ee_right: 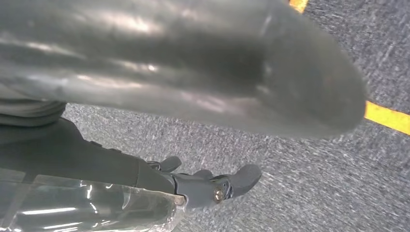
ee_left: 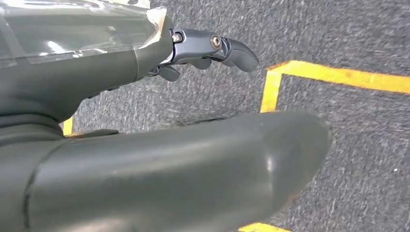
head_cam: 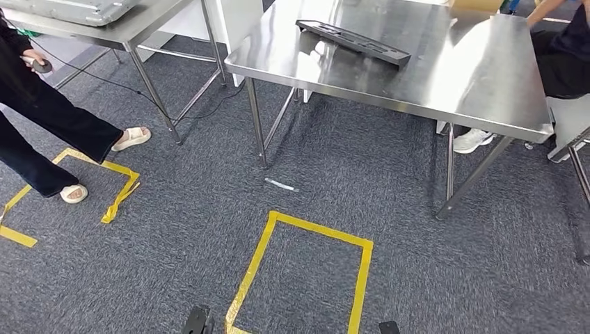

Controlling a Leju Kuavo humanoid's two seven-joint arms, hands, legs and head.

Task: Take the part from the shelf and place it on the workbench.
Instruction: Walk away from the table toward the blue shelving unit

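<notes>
- Part [head_cam: 353, 42]: long dark piece lying flat on the steel bench [head_cam: 445, 83], toward its far side, nothing touching it. Looks placed already; judging the task at or near its end, or between rounds.
- Far left: person [head_cam: 49, 125] in dark trousers stands on the carpet [head_cam: 174, 250] by a yellow tape mark, small dark thing in hand.
- Left hand [ee_left: 193, 53]: hangs over the carpet near the tape square [head_cam: 299, 271], fingers open, holds nothing.
- Right hand [ee_right: 203, 186]: same, hangs low, fingers apart-ish, nothing in it.
- Far right: 2nd person [head_cam: 563, 56] sits at the bench edge.
- Next, my guess: if another part is due, robot must turn toward a shelf; no shelf here, so can't tell which way.
</notes>
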